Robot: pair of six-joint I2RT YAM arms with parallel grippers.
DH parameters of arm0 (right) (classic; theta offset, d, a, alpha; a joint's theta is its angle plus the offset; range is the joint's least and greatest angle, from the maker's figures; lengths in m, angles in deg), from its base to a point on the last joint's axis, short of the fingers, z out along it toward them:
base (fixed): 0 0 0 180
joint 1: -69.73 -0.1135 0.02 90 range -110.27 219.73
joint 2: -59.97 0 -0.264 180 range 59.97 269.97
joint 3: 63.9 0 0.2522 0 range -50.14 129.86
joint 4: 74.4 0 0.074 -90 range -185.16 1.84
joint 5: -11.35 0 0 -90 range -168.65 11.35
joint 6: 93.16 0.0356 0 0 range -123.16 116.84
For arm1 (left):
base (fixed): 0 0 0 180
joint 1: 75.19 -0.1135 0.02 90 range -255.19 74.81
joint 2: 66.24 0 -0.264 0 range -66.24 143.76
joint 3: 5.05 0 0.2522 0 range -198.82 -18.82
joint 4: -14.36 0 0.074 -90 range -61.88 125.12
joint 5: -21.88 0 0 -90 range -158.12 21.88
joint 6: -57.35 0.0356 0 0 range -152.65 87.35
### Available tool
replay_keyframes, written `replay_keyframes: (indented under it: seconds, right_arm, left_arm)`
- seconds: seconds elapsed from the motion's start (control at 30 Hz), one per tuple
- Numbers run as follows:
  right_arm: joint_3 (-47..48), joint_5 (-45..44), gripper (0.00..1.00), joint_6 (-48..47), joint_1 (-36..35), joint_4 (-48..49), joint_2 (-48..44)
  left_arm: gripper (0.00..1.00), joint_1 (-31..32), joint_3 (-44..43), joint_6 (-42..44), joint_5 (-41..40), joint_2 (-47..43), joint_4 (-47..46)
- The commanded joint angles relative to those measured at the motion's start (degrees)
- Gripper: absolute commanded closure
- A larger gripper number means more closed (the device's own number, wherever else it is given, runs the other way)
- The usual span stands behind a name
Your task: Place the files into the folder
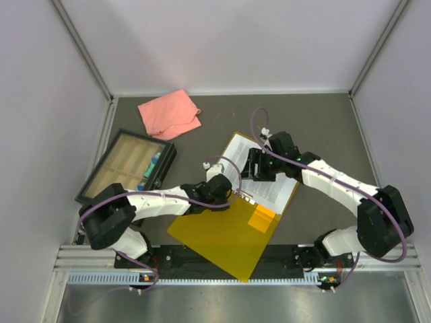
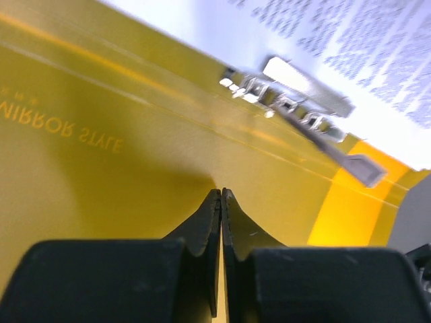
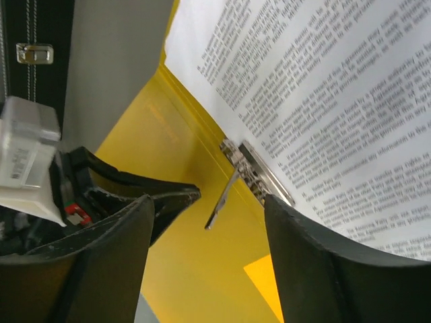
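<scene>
The files [image 1: 269, 185] lie on the open folder [image 1: 222, 235] by its metal clip [image 2: 296, 101] (lever apparently raised), the left gripper [image 2: 220, 195] shut and empty over the yellow cover and the right gripper [image 3: 207, 200] spread open above, so next the clip likely needs pressing down.

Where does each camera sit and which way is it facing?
Top external: above and behind the robot, looking down on the table; left arm and right arm meet over folder and files.
Left wrist: on the left arm, facing along left fingers shut over the folder, toward the clip.
Right wrist: on the right arm, facing past the open right fingers at files and clip.
Shared: both wrists see clip, folder, files.
</scene>
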Motion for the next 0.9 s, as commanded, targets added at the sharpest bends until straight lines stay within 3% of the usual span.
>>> replay_keyframes:
  seconds: [0.0, 0.1, 0.17, 0.4, 0.77, 0.87]
  right_arm:
    - [-0.6, -2.0, 0.29, 0.4, -0.4, -2.6, -5.0]
    - [-1.2, -2.4, 0.27, 0.7, -0.5, -4.0, -6.0]
    - [-2.1, -2.2, 0.28, 2.0, -0.5, -3.8, -6.3]
    - [-7.0, -0.2, 0.53, 8.3, -0.5, 0.5, -7.4]
    - [-7.2, 1.4, 0.55, 11.8, -1.5, 3.4, -4.0]
    - [-6.9, 1.4, 0.60, 12.0, -2.2, 4.2, -2.5]
  left_arm:
    - [0.88, -0.2, -5.1, 2.4, -0.4, -2.8, -0.2]
    - [0.80, -1.2, -6.2, 3.1, -0.4, -2.8, -1.6]
    - [0.79, -2.6, -6.7, 3.2, -1.0, -2.5, -1.8]
    - [0.79, -7.8, -6.7, 3.6, -0.1, -1.3, -5.4]
    - [0.85, -9.7, -8.5, 4.0, 5.2, 7.7, -12.2]
    - [0.86, -9.7, -8.6, 3.8, 5.8, 9.3, -12.9]
